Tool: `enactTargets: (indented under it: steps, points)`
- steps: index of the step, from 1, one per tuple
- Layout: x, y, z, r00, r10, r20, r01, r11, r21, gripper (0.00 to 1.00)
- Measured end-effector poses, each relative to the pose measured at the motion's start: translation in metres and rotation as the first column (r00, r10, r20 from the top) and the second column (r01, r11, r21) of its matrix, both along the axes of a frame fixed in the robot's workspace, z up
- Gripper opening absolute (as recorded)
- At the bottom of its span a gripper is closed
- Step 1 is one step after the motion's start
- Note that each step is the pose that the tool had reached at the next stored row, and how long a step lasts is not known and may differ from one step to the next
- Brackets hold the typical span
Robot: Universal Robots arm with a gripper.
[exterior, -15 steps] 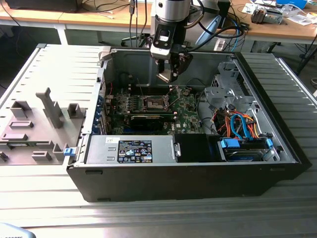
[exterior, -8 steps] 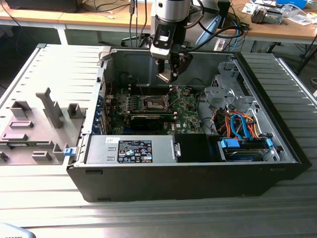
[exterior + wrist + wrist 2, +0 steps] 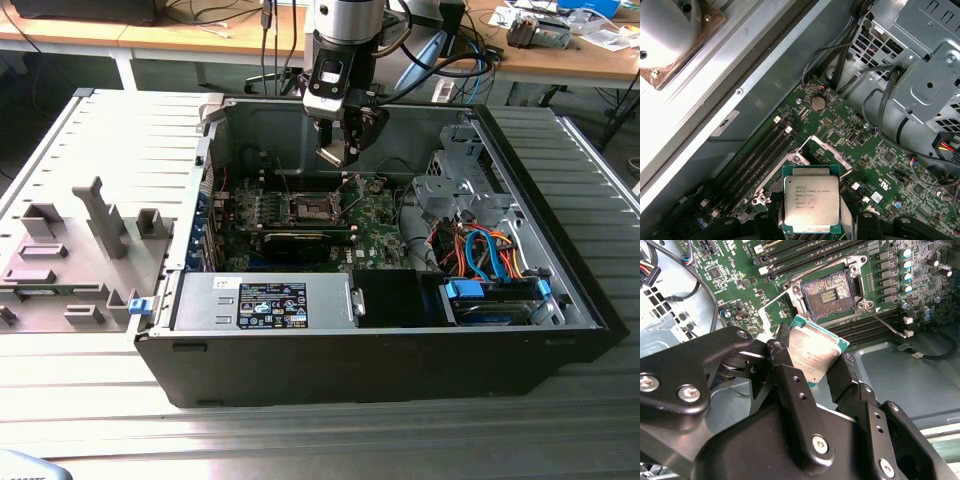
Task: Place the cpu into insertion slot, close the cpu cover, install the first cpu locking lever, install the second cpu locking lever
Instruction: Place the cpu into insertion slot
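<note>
The gripper (image 3: 337, 150) pinches the cpu (image 3: 811, 202) by two edges, hanging free in the open computer case (image 3: 380, 370) above the motherboard (image 3: 378, 225), apparently just off the uncovered, empty insertion slot (image 3: 830, 291).

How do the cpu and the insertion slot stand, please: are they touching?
Apart. In the exterior view the tool hangs well above the insertion slot; the second wrist view shows the cpu gripped in it, the slot's pins bare.

In the exterior view, the insertion slot (image 3: 310, 207) sits mid-board inside the open case (image 3: 380, 370), with the drive cage (image 3: 455, 185) toward the exterior view's right and the power supply (image 3: 265, 300) nearer. Above the slot hangs the gripper (image 3: 335, 152), the cpu (image 3: 815, 352) between its 2 fingers (image 3: 785, 370).
</note>
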State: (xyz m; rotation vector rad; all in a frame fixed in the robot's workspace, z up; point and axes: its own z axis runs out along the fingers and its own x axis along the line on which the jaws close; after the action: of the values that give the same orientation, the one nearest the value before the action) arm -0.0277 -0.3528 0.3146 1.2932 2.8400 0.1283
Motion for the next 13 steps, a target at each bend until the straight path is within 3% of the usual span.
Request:
enactTargets:
  steps: [13]
  points:
    - [-0.0001,0.0001,-0.0001,0.9999,-0.014,0.0000,0.014,0.9999,-0.0048,0.54]
